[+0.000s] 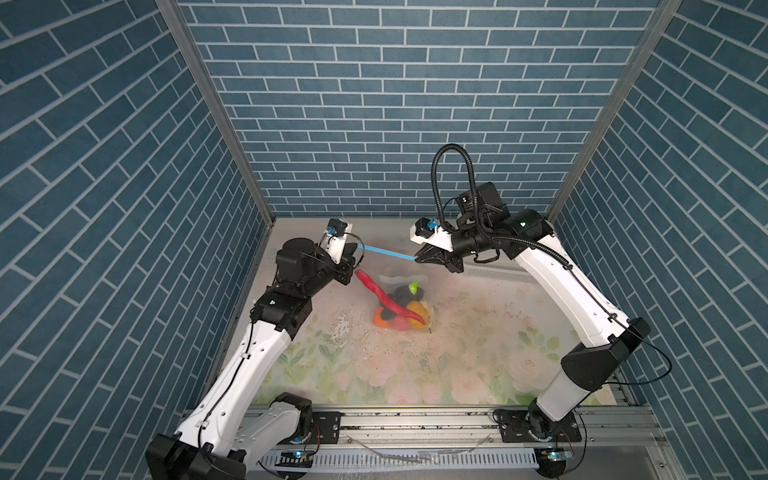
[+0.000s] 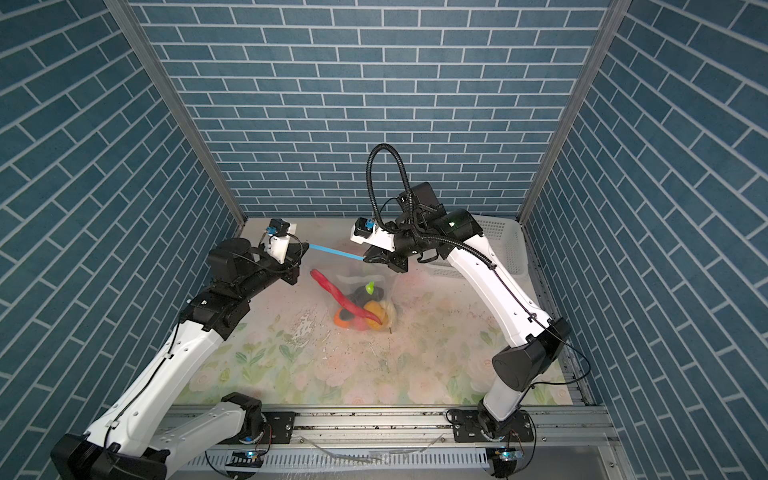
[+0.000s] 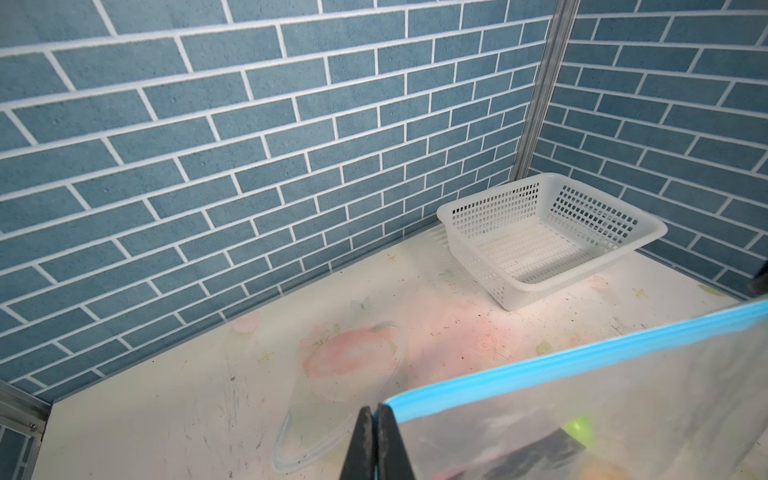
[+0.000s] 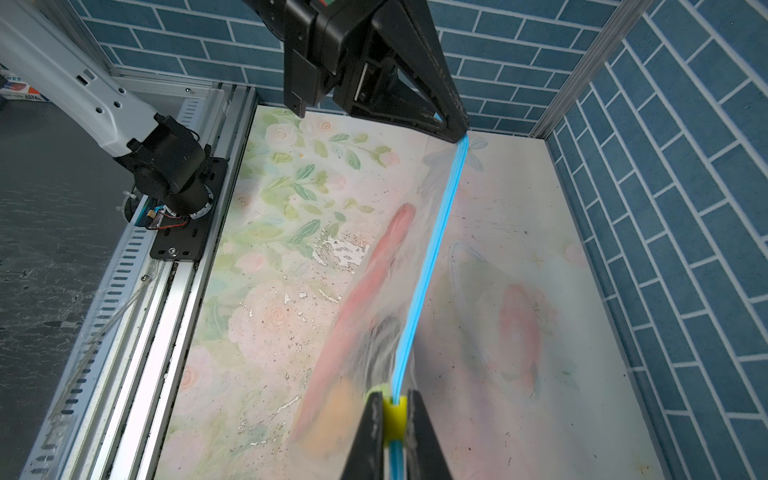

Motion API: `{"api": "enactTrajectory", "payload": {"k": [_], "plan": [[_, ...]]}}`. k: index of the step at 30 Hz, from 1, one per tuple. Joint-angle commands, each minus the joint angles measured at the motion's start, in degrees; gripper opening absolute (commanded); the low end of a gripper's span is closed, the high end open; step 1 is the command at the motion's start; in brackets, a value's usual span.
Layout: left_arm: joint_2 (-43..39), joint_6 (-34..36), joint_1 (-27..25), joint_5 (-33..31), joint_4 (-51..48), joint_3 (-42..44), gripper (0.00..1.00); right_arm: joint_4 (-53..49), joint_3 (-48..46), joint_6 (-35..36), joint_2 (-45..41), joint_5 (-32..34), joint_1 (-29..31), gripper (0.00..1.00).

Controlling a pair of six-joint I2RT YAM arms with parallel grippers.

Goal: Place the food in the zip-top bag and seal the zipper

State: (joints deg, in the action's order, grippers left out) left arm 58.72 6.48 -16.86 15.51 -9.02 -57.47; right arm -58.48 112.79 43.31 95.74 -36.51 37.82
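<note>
Looks like a lab test booth: brick-print panels (image 1: 407, 104) on metal posts (image 1: 214, 108), two robot arms (image 1: 253, 357) bolted to a rail (image 1: 415, 417).

The zip-top bag (image 3: 623, 382) is clear, glossy plastic; the basket (image 3: 498, 216) white perforated plastic; the table (image 3: 166, 415) matt, scuffed.

White shells (image 1: 249, 365); black joints (image 1: 286, 309); black left gripper (image 3: 376, 411)

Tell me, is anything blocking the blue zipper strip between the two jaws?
Nothing visible. The zipper runs bare and taut from the jaws of the left gripper to those of the right gripper; the food hangs lower, inside the zip-top bag.
</note>
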Motion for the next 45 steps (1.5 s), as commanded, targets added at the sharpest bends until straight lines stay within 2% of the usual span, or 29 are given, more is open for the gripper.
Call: {"api": "enactTrajectory", "payload": {"k": [1, 23, 45], "plan": [[-0.86, -1.01, 1.79, -6.93, 0.58, 0.61, 0.00, -2.74, -0.99, 0.31, -3.72, -0.61, -0.83, 0.04], [-1.37, -2.21, 2.45, -13.02, 0.93, 1.46, 0.00, -2.56, -1.96, 0.02, -4.45, -0.43, -1.24, 0.04], [-1.40, -2.43, 2.98, -13.60, 1.50, 2.01, 0.00, -2.77, -2.61, 0.02, -4.96, -0.33, -1.61, 0.04]]}}
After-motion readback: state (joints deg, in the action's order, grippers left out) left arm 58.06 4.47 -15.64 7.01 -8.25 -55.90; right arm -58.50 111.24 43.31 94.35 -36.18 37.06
